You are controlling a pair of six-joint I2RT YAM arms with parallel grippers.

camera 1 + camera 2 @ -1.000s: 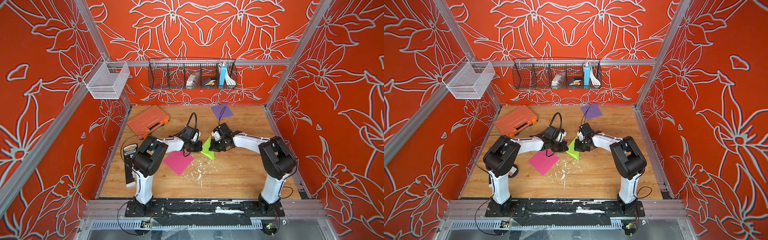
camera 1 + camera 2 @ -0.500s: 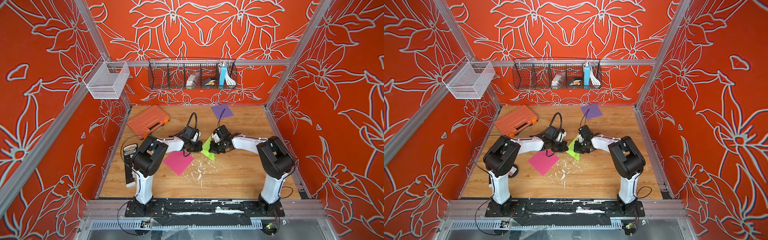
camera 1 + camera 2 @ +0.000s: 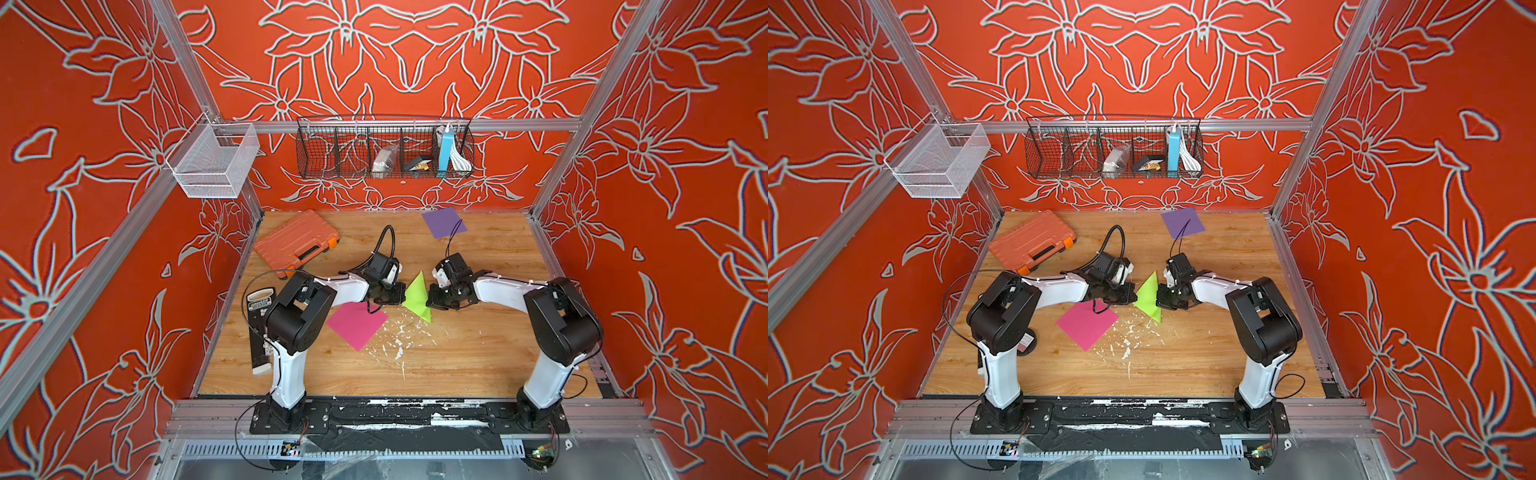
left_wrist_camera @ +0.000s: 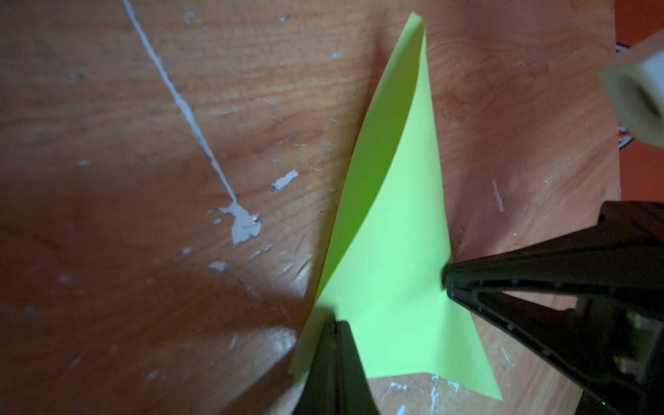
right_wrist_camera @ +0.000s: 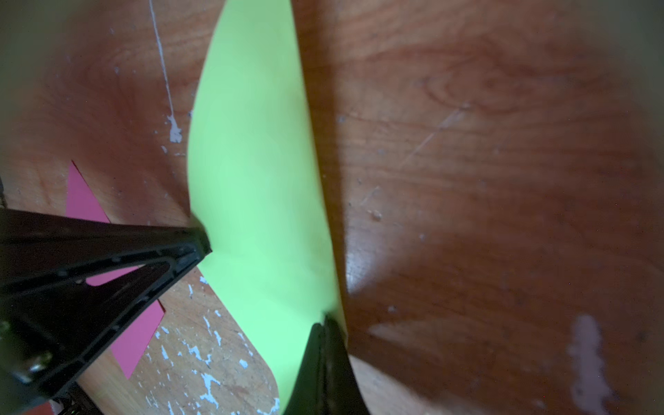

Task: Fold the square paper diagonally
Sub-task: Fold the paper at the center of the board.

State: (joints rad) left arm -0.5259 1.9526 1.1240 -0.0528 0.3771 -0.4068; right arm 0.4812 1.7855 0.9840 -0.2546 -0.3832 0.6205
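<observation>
**Fold laid over, crease still loose**

Our left gripper (image 4: 333, 325) is fully closed, its tip on one edge of the green paper (image 3: 417, 296). Our right gripper (image 5: 325, 323) is closed too, with its tip on the opposite edge. We cannot tell whether either one nips the sheet or only presses it. The paper lies mid-table (image 3: 478, 353) between the arms, doubled into a triangle, with its upper layer bowing off the lower. We judge the fold made but unset: flattening and creasing remain. A pink sheet (image 3: 356, 325) lies flat nearby, and a purple sheet (image 3: 444, 222) lies well apart.
</observation>
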